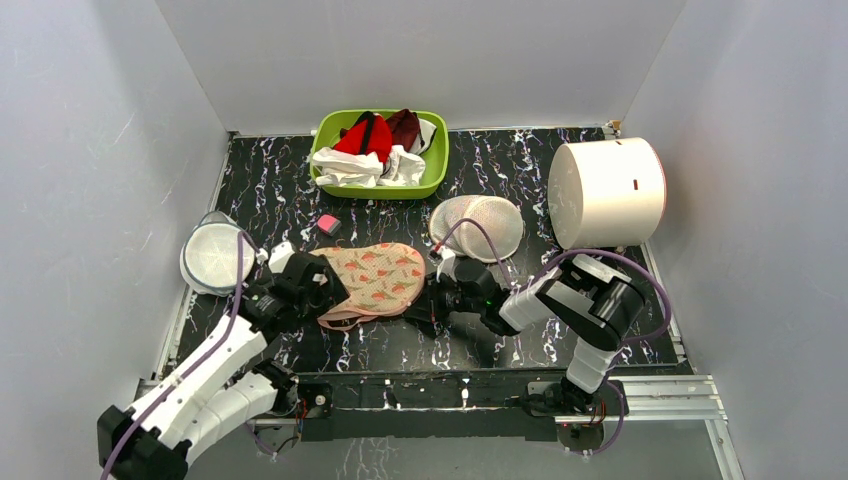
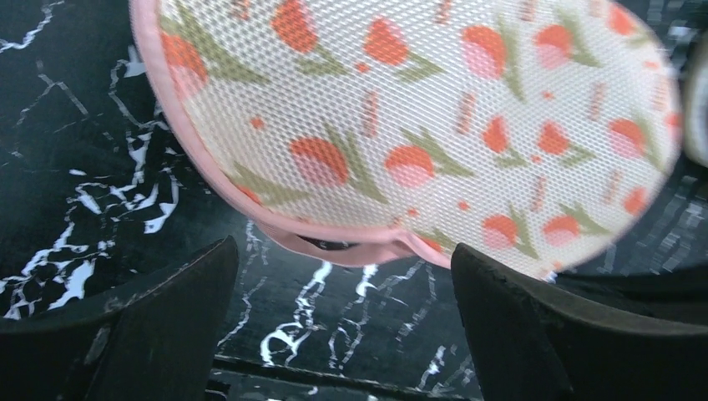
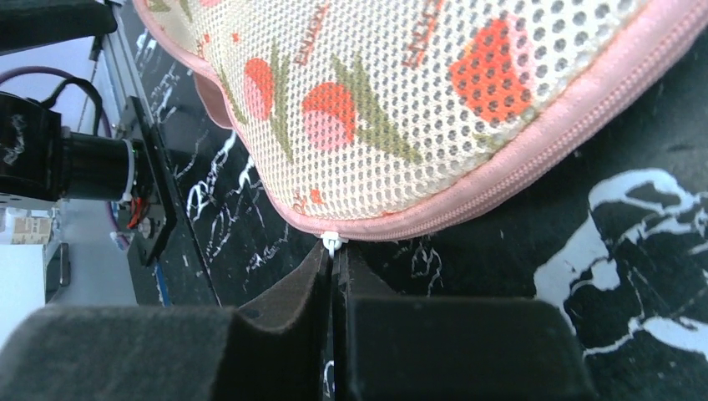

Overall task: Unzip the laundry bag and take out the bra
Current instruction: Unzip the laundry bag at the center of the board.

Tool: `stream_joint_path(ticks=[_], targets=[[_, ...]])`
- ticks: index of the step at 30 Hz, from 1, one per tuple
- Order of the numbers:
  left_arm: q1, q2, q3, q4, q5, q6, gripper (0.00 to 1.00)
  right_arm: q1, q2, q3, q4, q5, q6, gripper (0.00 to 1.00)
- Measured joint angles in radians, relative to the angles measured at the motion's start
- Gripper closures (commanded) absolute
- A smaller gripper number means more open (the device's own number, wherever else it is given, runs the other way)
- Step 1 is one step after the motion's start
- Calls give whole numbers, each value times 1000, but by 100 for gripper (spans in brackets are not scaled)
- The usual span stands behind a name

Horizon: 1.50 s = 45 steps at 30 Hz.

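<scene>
The laundry bag (image 1: 378, 280) lies flat mid-table, peach with a red-and-green floral print and pink zipper edging. My right gripper (image 1: 437, 297) is at its right end; in the right wrist view (image 3: 336, 269) the jaws are shut on the white zipper pull (image 3: 331, 243) at the bag's pink edge (image 3: 501, 180). My left gripper (image 1: 303, 287) is at the bag's left end; in the left wrist view (image 2: 342, 280) it is open, its fingers (image 2: 167, 317) just short of the bag (image 2: 417, 109). A narrow dark gap (image 2: 330, 245) shows in the pink edging there. The bra is hidden.
A green basket (image 1: 378, 190) of red and white clothes stands at the back. White mesh domes lie at right centre (image 1: 480, 225) and far left (image 1: 215, 257). A white cylinder (image 1: 605, 192) lies at back right. A small pink block (image 1: 327, 224) is near the basket.
</scene>
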Motion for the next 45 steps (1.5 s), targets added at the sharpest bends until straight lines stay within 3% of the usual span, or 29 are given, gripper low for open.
stream_joint_path(ticks=[8,14,16,18,19,28,30,40,45], targets=[[1,-149,9,113,195,61,6,0,0,18,6,-1,-6,100],[-20,1,-63,386,438,44,6,0,-14,18,5,-1,-6,100],[-54,59,-84,442,458,23,8,0,-19,18,6,-1,-6,100],[-95,110,-87,482,459,-11,23,0,-23,18,5,-1,-5,100],[-110,130,-86,500,451,-35,25,0,-26,18,5,-1,-5,100],[-145,341,-123,570,351,-318,24,0,-36,16,6,-1,-5,100],[-146,373,-124,576,338,-347,28,1,-37,15,6,0,-5,100],[-146,322,-159,594,250,-380,73,34,-38,14,6,3,-1,100],[-146,263,-187,595,230,-376,86,36,-39,7,0,4,-10,100]])
